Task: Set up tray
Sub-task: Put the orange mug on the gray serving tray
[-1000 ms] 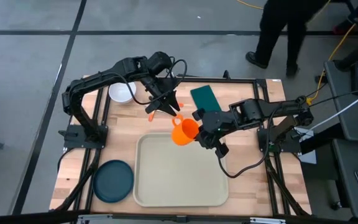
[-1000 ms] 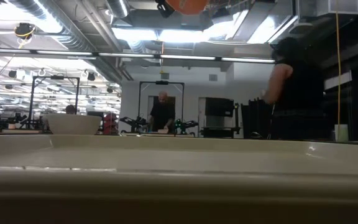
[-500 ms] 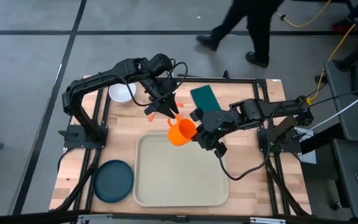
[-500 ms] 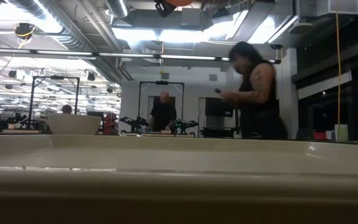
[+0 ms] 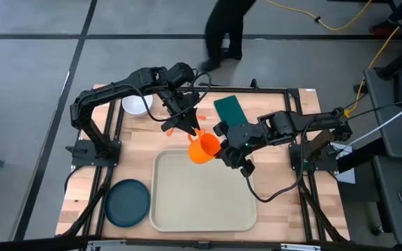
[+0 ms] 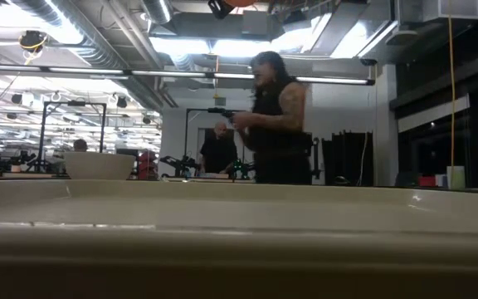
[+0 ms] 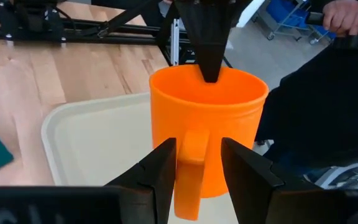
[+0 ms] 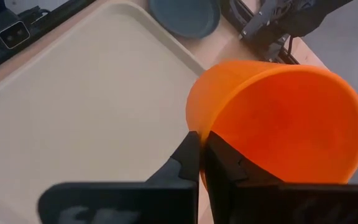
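High view: we read no labels. Right gripper point(image 5: 220, 148) pinches orange cup point(image 5: 204, 148) rim above tray point(image 5: 201, 202) far edge; left gripper point(image 5: 189, 129) fingers straddle cup handle, narrow gap. Teal plate point(image 5: 127, 202), white bowl point(image 5: 136, 104), green napkin point(image 5: 230, 110) nearby.

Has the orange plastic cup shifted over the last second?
Yes. The orange plastic cup has drifted slightly left, toward the dark teal round plate's side, above the beige rectangular tray's far edge.

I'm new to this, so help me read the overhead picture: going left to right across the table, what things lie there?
Teal plate → white bowl → orange mug → green napkin. The tray spans the middle.
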You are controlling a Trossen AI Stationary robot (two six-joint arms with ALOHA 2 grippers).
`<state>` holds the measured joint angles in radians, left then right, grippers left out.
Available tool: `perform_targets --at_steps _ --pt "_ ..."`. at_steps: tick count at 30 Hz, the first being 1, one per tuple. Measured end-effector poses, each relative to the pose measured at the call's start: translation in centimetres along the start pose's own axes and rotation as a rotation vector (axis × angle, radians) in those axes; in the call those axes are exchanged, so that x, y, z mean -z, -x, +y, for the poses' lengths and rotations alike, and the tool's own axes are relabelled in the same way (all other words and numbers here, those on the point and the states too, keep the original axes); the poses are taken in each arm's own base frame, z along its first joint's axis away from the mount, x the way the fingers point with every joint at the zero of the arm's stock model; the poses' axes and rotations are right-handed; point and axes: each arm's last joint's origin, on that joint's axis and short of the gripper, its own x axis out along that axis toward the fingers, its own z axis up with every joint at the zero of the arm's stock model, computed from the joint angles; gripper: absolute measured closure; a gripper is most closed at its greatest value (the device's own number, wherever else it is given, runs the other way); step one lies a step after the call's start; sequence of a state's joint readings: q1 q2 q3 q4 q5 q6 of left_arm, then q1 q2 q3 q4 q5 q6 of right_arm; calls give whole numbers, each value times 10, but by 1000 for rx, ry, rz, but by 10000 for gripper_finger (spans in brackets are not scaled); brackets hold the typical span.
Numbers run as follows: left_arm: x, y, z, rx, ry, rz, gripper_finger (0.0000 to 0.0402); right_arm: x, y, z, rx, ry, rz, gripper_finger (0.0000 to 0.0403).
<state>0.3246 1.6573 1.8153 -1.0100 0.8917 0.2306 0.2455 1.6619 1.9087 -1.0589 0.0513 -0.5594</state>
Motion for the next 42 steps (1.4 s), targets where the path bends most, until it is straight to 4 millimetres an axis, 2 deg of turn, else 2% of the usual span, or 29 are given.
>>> perform_targets --at_steps 4,9,17,29,37,42 --pt "0 -1 -1 6 -22 1 302 -1 0 0 5 0 -8 392" --pt "0 -1 -2 15 -52 0 364 -1 0 0 4 5 -10 391" --pt "-1 -5 -4 17 -76 7 364 -1 0 0 1 3 -12 385" --pt "0 -5 -5 16 -78 12 364 -4 0 -3 27 -7 -46 310" --pt "1 -2 0 -19 -68 14 364 -13 17 -12 121 -20 -91 245" --pt "4 4 5 -64 -66 30 364 -20 37 -17 161 -103 -143 229"
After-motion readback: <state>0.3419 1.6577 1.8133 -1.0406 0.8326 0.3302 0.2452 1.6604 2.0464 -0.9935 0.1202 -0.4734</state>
